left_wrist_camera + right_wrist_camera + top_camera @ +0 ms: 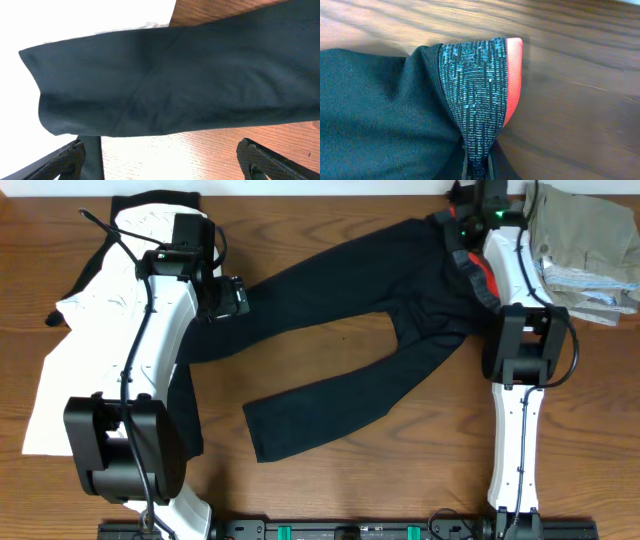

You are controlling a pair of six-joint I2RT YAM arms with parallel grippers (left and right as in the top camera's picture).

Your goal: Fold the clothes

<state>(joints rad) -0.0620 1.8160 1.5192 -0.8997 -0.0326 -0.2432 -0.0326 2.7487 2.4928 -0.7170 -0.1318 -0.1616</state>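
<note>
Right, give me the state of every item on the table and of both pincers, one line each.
black pants: unfolded, spread flat, legs splayed apart.
waistband: bunched up, pinched by the right pincer.
right pincer: shut on the waistband.
left pincer: open, at a leg cuff, holding nothing.
white garment: lying loose and unfolded, left side.
khaki garments: stacked in a pile, far right.

Black pants (400, 290) with speckled grey, orange-edged waistband (475, 90) on brown wood-grain table (330, 480).
</note>
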